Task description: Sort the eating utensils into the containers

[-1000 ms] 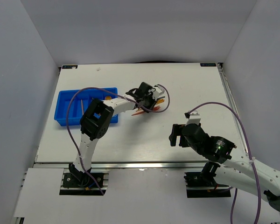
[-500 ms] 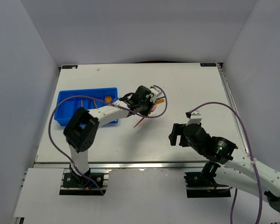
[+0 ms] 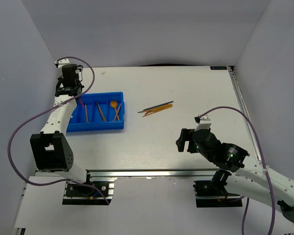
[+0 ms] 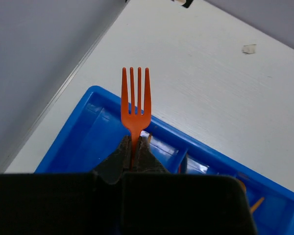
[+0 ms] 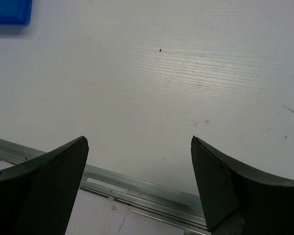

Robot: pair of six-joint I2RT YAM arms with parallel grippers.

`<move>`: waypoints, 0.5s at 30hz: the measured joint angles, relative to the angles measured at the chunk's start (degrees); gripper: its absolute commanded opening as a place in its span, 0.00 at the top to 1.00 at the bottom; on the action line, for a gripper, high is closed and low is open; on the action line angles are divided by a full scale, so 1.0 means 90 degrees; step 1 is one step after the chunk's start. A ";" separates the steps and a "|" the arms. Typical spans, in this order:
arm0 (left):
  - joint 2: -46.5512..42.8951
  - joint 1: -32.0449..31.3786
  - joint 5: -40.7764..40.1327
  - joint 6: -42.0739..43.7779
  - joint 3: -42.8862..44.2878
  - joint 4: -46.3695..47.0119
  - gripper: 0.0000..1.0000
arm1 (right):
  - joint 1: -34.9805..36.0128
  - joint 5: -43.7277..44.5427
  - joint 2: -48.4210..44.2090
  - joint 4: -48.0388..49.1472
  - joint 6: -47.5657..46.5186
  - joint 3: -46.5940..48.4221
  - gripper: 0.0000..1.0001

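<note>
My left gripper (image 4: 134, 147) is shut on the handle of an orange fork (image 4: 135, 93), whose tines point past the far left corner of the blue tray (image 4: 83, 132). In the top view this gripper (image 3: 73, 93) hangs over the tray's (image 3: 68, 125) left end. Several utensils lie in the compartments, among them an orange spoon (image 3: 114, 104) and thin sticks (image 3: 102, 111). A small bundle of orange and dark utensils (image 3: 157, 107) lies on the table right of the tray. My right gripper (image 3: 182, 141) stands open and empty over bare table near the front edge (image 5: 139, 142).
White walls close in on the left, right and back. A metal rail (image 5: 137, 183) runs along the table's front edge below my right gripper. Purple cables (image 3: 34, 122) loop off both arms. A tray corner (image 5: 10, 12) shows at the right wrist view's top left.
My left gripper closed on the fork at the pile in the table's middle, and the arm swung it far left over the tray. The right arm stayed put.
</note>
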 measured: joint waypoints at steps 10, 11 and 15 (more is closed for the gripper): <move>0.0544 0.0610 0.0391 -0.0109 -0.0670 0.0843 1.00 | 0.0000 -0.0032 0.0000 0.0032 -0.0029 0.0000 0.11; 0.0544 0.0614 0.0423 -0.0119 -0.0831 0.0974 1.00 | 0.0000 -0.0029 0.0000 0.0032 -0.0039 0.0000 0.11; 0.0532 0.0639 0.0476 -0.0138 -0.1421 0.1503 1.00 | 0.0000 -0.0027 0.0000 0.0029 -0.0068 0.0000 0.11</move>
